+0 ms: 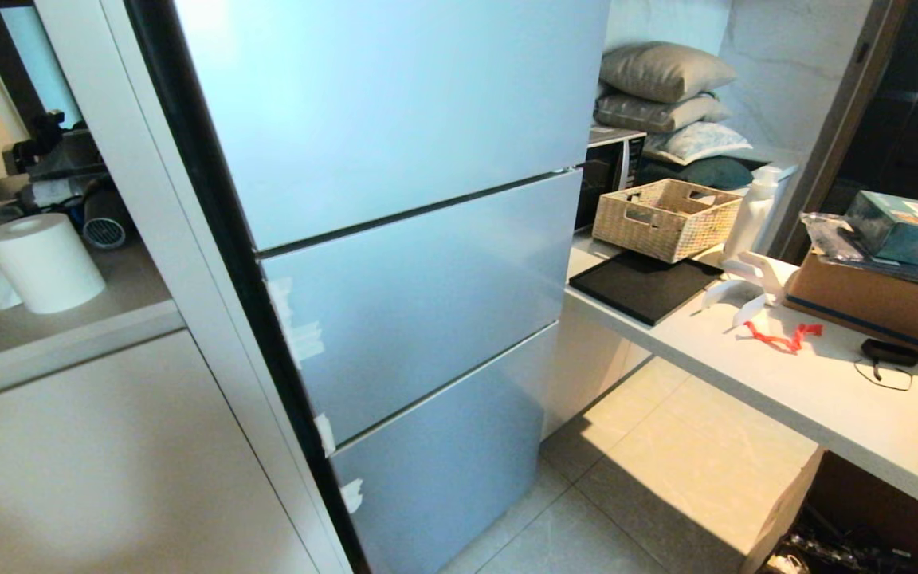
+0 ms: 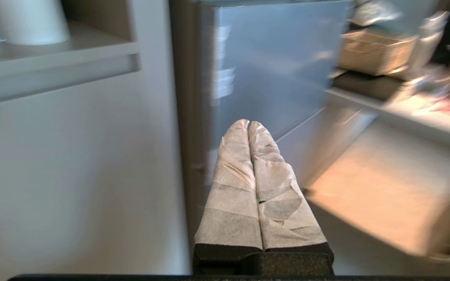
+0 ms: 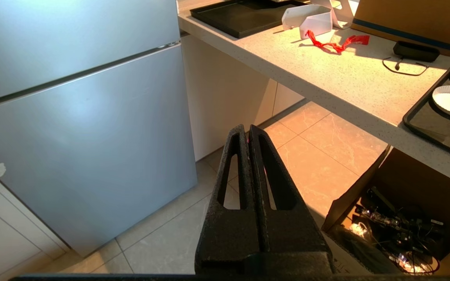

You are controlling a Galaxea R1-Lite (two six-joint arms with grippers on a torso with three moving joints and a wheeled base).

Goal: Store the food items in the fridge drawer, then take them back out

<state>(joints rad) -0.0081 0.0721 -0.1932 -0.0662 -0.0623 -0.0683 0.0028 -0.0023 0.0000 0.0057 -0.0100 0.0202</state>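
The pale silver-blue fridge (image 1: 395, 199) stands closed in front of me, three flat door panels with white tape scraps (image 1: 300, 331) along its left edge. The fridge drawer and the food items are hidden. Neither arm shows in the head view. My left gripper (image 2: 248, 124), its fingers wrapped in white tape, is shut and empty, pointing at the fridge's (image 2: 272, 70) left edge, some way short of it. My right gripper (image 3: 247, 130), black, is shut and empty, held level above counter height, back from the fridge (image 3: 80, 117).
Beige cabinets (image 1: 92, 462) with a paper roll (image 1: 45, 263) flank the fridge on the left. On the right runs a counter (image 1: 786, 375) with a wicker basket (image 1: 666, 217), black tray (image 1: 642, 283) and cardboard box (image 1: 873, 299). An open box of cables (image 3: 400, 226) sits on the floor under it.
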